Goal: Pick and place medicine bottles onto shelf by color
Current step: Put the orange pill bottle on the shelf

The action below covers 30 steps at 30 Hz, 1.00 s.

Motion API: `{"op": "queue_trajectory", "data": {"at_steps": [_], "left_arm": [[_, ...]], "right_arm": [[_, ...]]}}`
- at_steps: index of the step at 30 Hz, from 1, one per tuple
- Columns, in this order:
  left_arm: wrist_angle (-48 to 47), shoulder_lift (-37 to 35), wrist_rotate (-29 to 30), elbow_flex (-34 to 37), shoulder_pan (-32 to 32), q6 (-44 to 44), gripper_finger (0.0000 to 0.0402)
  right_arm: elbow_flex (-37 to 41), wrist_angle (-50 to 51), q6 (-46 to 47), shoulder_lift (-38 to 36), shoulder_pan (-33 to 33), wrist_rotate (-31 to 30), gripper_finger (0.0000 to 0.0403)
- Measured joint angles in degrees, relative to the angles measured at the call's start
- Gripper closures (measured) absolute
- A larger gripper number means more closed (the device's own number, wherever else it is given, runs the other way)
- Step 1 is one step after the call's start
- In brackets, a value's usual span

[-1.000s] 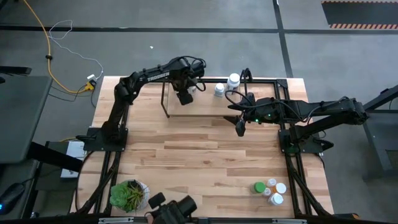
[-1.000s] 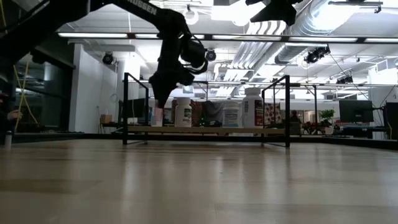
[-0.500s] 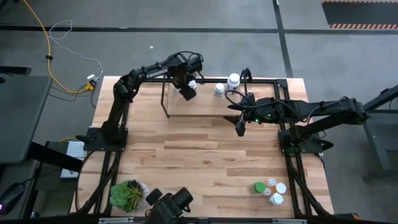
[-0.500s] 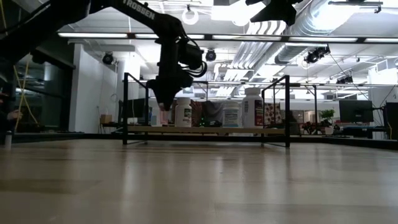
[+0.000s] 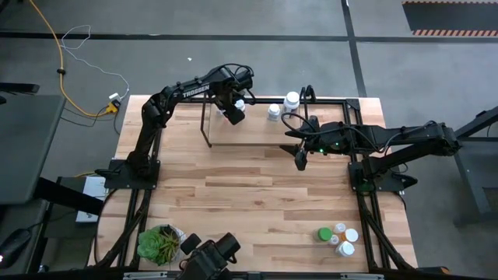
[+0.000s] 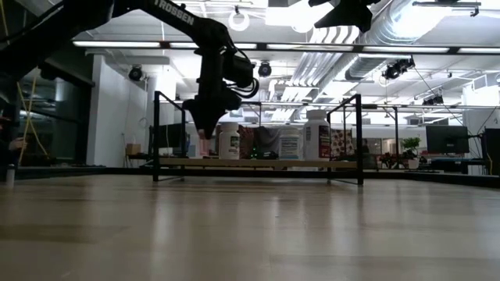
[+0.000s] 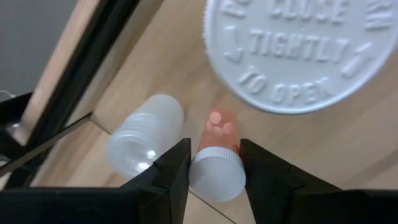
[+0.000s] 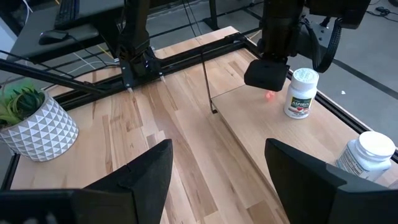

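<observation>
Above the shelf, at its back edge, the left end effector pinches an orange medicine bottle by its white cap, beside a white bottle. The right end effector hangs partly open off the shelf's near end. Four more bottles sit far across the counter.

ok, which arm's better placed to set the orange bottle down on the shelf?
Left. Its gripper is over the shelf with the orange bottle between its fingers, beside a white bottle. The right gripper is open and empty, off the shelf's front edge.
</observation>
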<state>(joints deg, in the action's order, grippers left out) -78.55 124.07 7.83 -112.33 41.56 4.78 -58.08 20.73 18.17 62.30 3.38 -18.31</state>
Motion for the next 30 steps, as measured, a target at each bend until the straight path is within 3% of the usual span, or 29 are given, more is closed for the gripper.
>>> {"op": "queue_trajectory", "data": {"at_steps": [30], "left_arm": [[0.8,0.0,0.2,0.0,-0.1,-2.0,0.0270]], "right_arm": [[0.0,0.0,0.0,0.0,0.0,0.0,0.0155]]}}
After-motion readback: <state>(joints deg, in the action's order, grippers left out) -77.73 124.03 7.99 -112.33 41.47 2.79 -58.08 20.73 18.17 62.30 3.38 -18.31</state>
